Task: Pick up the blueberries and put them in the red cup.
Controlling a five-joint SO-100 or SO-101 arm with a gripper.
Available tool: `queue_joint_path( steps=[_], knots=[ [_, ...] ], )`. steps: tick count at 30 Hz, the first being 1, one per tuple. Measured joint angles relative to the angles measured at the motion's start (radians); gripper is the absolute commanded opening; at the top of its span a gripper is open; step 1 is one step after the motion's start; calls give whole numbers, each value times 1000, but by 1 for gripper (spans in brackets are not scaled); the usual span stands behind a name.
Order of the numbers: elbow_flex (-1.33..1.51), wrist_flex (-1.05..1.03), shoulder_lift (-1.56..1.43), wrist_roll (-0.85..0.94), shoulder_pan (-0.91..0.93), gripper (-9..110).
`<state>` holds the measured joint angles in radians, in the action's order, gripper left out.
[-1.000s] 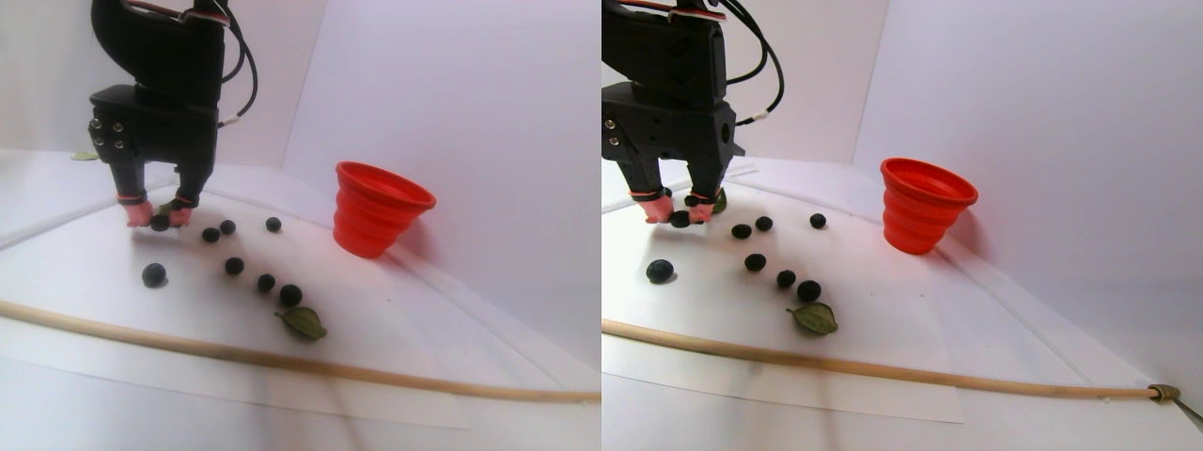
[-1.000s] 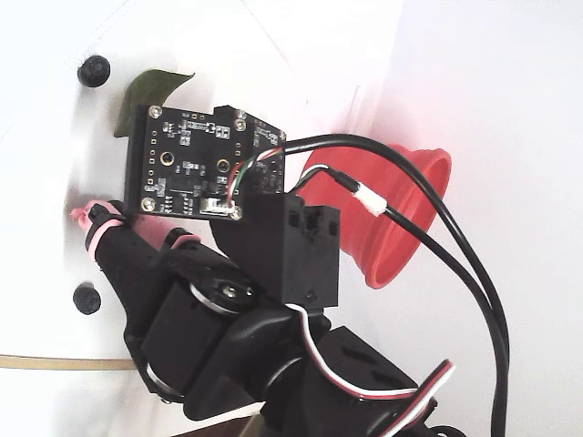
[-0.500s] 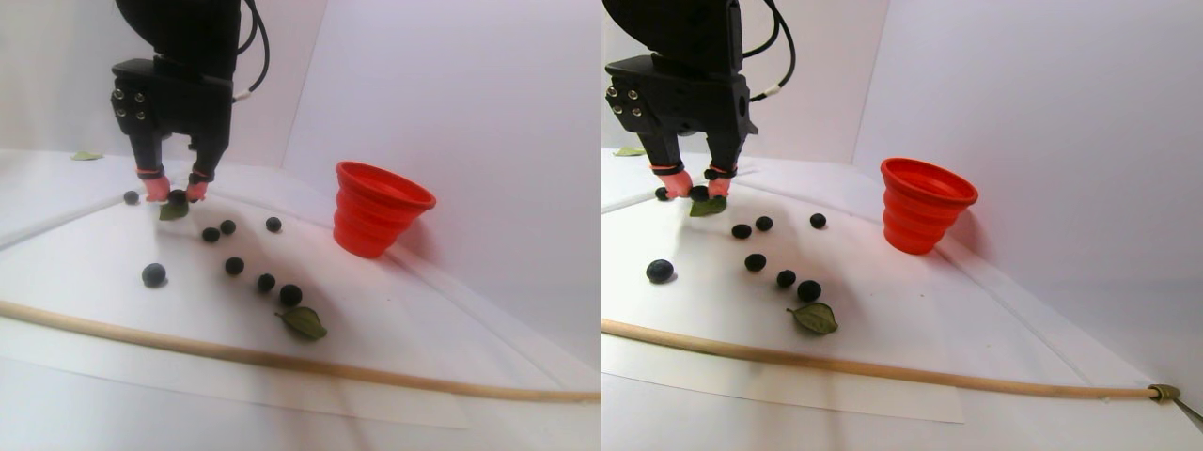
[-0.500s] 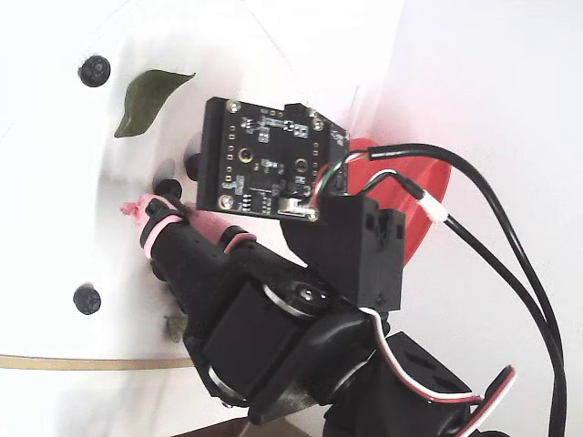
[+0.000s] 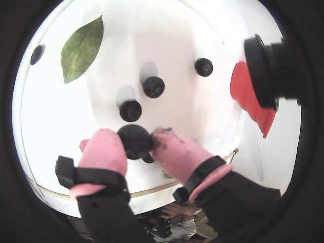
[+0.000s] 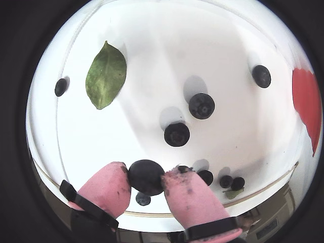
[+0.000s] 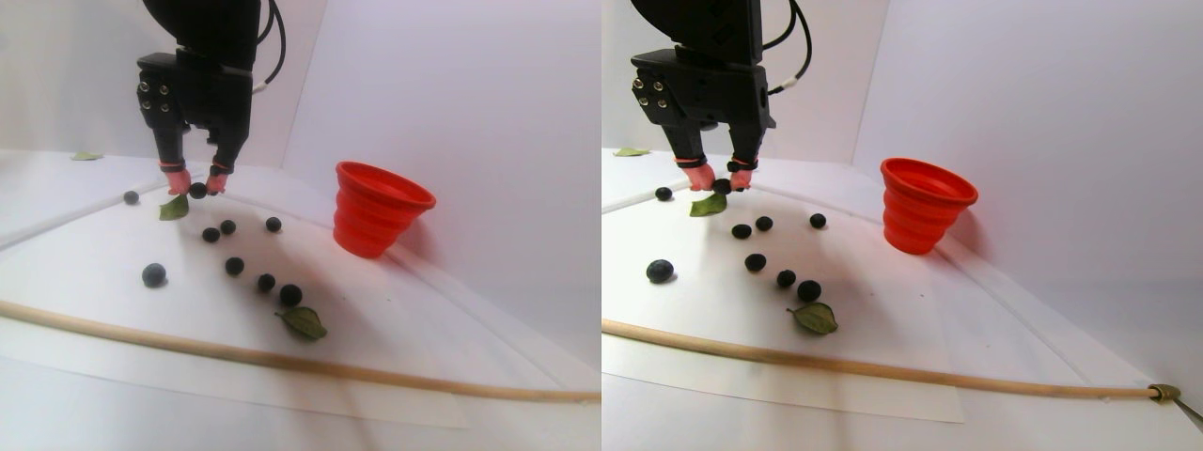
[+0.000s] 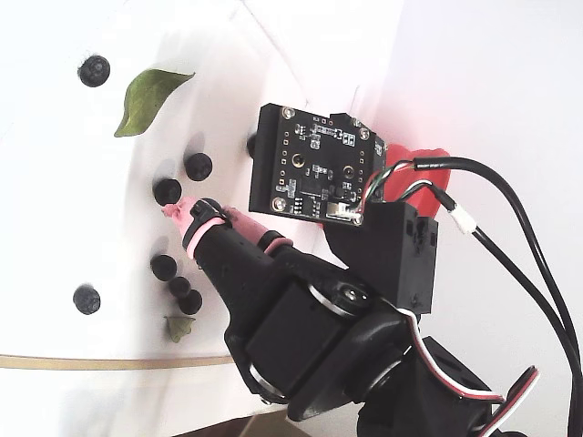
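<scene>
One berry [image 6: 146, 174] sits pinched between the two pink-covered fingertips [image 6: 107, 187] of the gripper [image 7: 196, 187], which is closed on it and holds it clear of the white sheet [image 7: 395, 319], as the stereo pair view shows. Below and ahead of the gripper in a wrist view, two loose berries [image 6: 176, 134] lie close together, with another [image 6: 261, 76] farther off toward the cup. Behind the fingertips in that view, a few more berries [image 6: 205, 177] show near the sheet's edge, beside a small leaf [image 6: 233, 193]. A large green leaf [image 6: 106, 74] lies off to the gripper's upper left there, with a single berry [image 6: 61, 87] just beyond it. The red cup [image 7: 381, 209] stands upright on the sheet, well apart from the gripper, to the right of it in the stereo pair view; in a wrist view only a red sliver of it [image 6: 307, 104] shows at the right edge. A thin wooden rod [image 7: 282, 360] lies across the near side of the sheet, beyond the loose berries from the gripper. A circuit board [image 8: 314, 164] rides on the arm above the fingers in the fixed view.
</scene>
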<state>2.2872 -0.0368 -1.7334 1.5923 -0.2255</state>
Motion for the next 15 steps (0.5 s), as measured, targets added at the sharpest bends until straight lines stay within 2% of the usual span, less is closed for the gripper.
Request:
queue_joint_path(
  steps=[15],
  knots=[
    [0, -71, -95, 25, 95, 11]
  ],
)
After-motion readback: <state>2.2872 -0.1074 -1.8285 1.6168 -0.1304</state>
